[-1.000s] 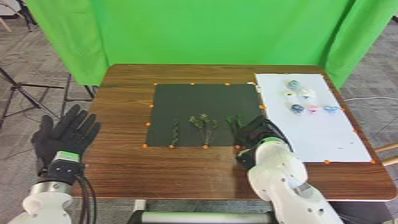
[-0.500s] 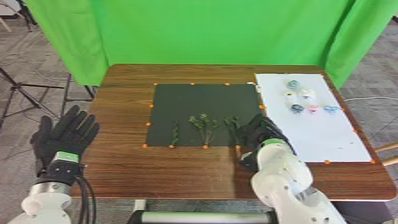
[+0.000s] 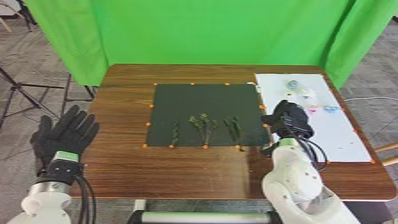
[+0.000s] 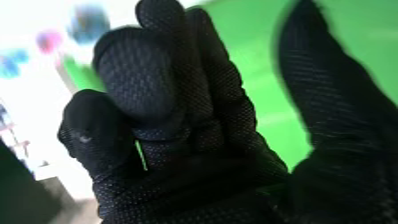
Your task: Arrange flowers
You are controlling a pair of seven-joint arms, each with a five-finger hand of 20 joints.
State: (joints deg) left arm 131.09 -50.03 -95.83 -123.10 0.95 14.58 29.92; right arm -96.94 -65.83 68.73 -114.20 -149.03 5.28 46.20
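Two white robot arms (image 3: 298, 176) with black-gloved hands (image 3: 60, 141).
Green patches (image 3: 67, 156) and black cables (image 3: 87, 192) show at lower left and lower right.

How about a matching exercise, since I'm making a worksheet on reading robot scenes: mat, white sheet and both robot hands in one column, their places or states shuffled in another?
1. dark mat
2. white sheet
3. left hand
4. right hand

A. bears small blue and pink flowers
B. at the left side of the table, fingers spread
C. in the head view, overlaps the white sheet's left border
D. bears green sprigs

Right pairs: 1-D, 2-A, 3-B, 4-C
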